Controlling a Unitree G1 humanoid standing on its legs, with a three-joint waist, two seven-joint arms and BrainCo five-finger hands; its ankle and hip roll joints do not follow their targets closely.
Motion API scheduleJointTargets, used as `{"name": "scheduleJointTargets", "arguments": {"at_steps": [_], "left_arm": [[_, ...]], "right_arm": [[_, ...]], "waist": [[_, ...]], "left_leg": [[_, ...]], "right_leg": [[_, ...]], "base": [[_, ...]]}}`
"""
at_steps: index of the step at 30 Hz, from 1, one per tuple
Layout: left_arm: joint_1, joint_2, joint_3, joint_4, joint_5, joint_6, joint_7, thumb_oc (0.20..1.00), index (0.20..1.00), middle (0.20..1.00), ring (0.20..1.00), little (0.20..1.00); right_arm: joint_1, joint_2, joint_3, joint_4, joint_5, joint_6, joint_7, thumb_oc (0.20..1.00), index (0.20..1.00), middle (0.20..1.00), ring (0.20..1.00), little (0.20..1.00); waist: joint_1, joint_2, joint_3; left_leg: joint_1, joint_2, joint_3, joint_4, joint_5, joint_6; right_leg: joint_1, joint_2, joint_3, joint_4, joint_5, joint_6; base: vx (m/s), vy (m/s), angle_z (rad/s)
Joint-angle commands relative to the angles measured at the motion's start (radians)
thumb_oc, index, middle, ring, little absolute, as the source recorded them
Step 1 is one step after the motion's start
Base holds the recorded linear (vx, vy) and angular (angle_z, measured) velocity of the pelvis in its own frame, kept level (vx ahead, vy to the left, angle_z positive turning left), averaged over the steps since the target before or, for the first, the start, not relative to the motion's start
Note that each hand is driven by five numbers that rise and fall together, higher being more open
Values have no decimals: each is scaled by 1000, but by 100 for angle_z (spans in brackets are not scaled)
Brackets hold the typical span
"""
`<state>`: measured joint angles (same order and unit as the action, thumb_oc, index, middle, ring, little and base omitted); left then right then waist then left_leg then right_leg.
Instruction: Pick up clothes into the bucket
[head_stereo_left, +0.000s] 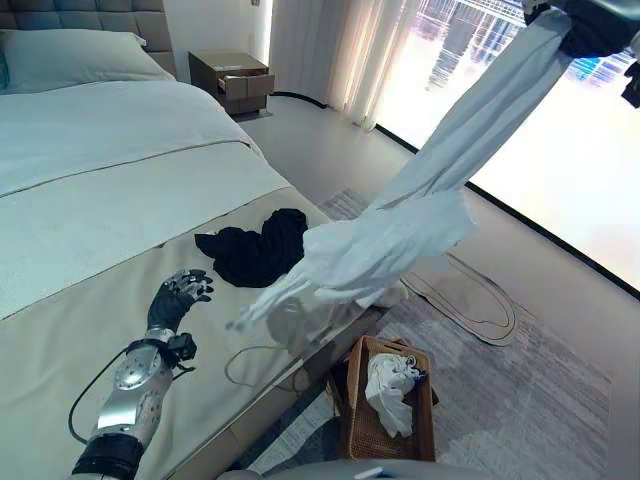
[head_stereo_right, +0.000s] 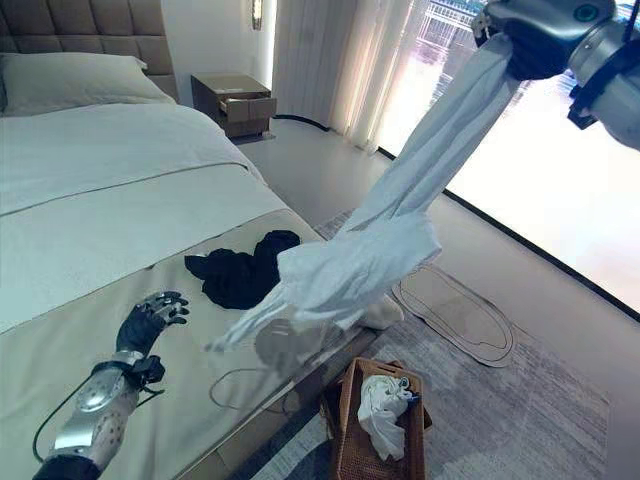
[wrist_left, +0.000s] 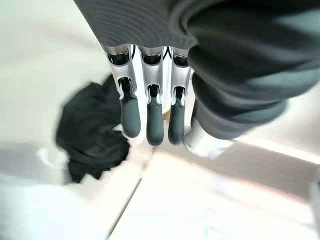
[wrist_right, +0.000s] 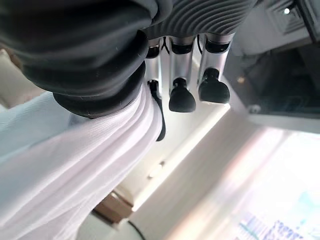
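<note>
Left hand (head_stereo_left: 180, 293), nearest item: moves low over the bed (head_stereo_left: 90, 200) near its foot edge, fingers straight and spread, grasping nothing. Its wrist view shows the dark-tipped fingers (wrist_left: 151, 125) extended in a row, with the black garment past them.

Black garment (head_stereo_left: 257, 247): crumpled in a heap on the beige cover at the foot of the bed, near the side edge, just beyond the left hand and apart from it.

White garment (head_stereo_left: 420, 205): a long pale shirt-like cloth, hanging in the air in a slanted band from high on the window side down to the bed's foot corner. Its lower part bunches and fans out over the bed edge, partly overlapping the black garment as seen from the head camera; whether the two touch cannot be told.

Right hand (head_stereo_right: 535, 40): raised high, clenched on the upper end of the white garment. In its wrist view the cloth (wrist_right: 75, 175) runs gathered between the thumb and the curled fingers.

Wicker basket (head_stereo_left: 357, 425): brown, rectangular, on the grey rug (head_stereo_left: 520, 400) on the floor beside the bed's foot corner, below the hanging cloth. It holds a crumpled white cloth (head_stereo_left: 392, 390).

Nightstand (head_stereo_left: 233, 80): brown, beside the head of the bed, its drawer pulled partly out.

Pillow (head_stereo_left: 75, 55): pale, against the padded headboard (head_stereo_left: 90, 15).

Sheer curtain (head_stereo_left: 330, 60): hangs along the bright window wall.
</note>
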<state>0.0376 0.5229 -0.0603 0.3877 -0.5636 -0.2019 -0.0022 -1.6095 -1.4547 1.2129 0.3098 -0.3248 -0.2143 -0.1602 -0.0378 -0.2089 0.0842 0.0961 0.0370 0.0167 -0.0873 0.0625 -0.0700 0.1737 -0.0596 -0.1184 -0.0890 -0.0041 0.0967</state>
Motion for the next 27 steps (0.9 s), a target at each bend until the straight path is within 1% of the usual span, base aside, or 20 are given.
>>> {"name": "scheduleJointTargets", "arguments": {"at_steps": [1,2,4,5,7,8,11,13,14,16,18,23,26,27], "left_arm": [[25,-6,-2,14,84,-32,18,1000,1000,1000,1000,1000],[28,-8,-2,25,92,-33,22,1000,1000,1000,1000,1000],[36,-39,0,79,93,-24,32,1000,1000,1000,1000,1000],[35,-39,0,80,93,-25,32,1000,1000,1000,1000,1000],[39,-55,4,138,110,-19,39,1000,1000,1000,1000,1000],[44,-74,5,220,140,-5,43,1000,1000,1000,1000,1000],[54,-100,-1,334,210,21,52,1000,1000,1000,1000,1000],[50,-101,1,362,229,21,56,1000,1000,1000,1000,1000],[59,-111,1,419,280,34,56,1000,1000,1000,1000,1000],[59,-115,7,454,296,37,58,1000,1000,1000,1000,1000],[66,-128,19,546,343,52,66,1000,1000,1000,1000,1000],[77,-147,42,644,402,64,77,1000,1000,1000,1000,1000],[86,-160,58,676,414,66,80,1000,1000,1000,1000,1000],[93,-174,70,681,412,66,82,1000,1000,1000,1000,1000]], "right_arm": [[-140,-105,68,77,-22,53,-16,200,200,200,200,200],[-136,-108,66,77,-26,53,-15,200,200,200,200,200],[-125,-116,59,72,-30,53,-16,200,200,200,200,200],[-124,-116,57,72,-30,53,-16,200,200,200,200,200],[-113,-125,52,76,-32,55,-15,200,200,200,200,200],[-106,-131,50,72,-31,57,-10,200,200,200,200,200],[-83,-144,35,67,-31,58,-5,200,200,200,200,200],[-65,-146,19,64,-31,59,-2,200,200,200,200,200],[-43,-157,2,53,-29,59,5,200,200,200,200,200],[-23,-159,-14,49,-30,58,8,200,200,200,200,200],[32,-177,-56,33,-28,56,17,200,200,200,200,200],[140,-200,-148,12,-11,47,23,200,200,200,200,200],[266,-214,-261,-6,-2,43,31,200,200,200,200,200],[324,-220,-307,-14,4,41,37,200,200,200,200,200]], "waist": [[23,21,-74],[23,20,-74],[22,23,-72],[22,23,-72],[21,25,-71],[20,29,-66],[17,38,-58],[16,41,-56],[13,48,-51],[13,51,-48],[11,63,-43],[4,87,-27],[0,104,-16],[-4,116,-12]], "left_leg": [[68,-3,37,15,-101,20],[67,-3,36,16,-101,20],[65,-3,36,16,-101,21],[65,-3,36,16,-101,21],[63,-5,36,18,-101,22],[59,-5,37,21,-100,23],[55,-8,39,25,-100,25],[54,-9,40,26,-101,25],[51,-11,40,27,-101,27],[50,-12,43,29,-101,27],[48,-12,48,31,-102,28],[44,-16,54,35,-101,30],[38,-19,56,42,-103,31],[37,-20,57,43,-103,31]], "right_leg": [[-89,-12,21,81,12,34],[-89,-12,21,81,11,34],[-92,-15,21,82,13,35],[-92,-14,21,82,13,35],[-93,-16,22,82,14,36],[-96,-17,21,85,14,36],[-103,-18,24,89,16,37],[-105,-19,25,91,16,37],[-110,-20,27,94,16,38],[-111,-21,28,95,16,38],[-115,-21,31,95,18,39],[-123,-24,39,94,21,40],[-130,-26,44,97,22,41],[-132,-28,46,98,22,41]], "base": [[0,0,0],[0,0,0],[0,0,0],[0,0,0],[0,0,0],[0,0,0],[0,0,0],[0,0,0],[0,0,0],[0,0,0],[0,0,0],[-11,-3,-10],[-21,-5,-9],[-10,-12,-4]]}}
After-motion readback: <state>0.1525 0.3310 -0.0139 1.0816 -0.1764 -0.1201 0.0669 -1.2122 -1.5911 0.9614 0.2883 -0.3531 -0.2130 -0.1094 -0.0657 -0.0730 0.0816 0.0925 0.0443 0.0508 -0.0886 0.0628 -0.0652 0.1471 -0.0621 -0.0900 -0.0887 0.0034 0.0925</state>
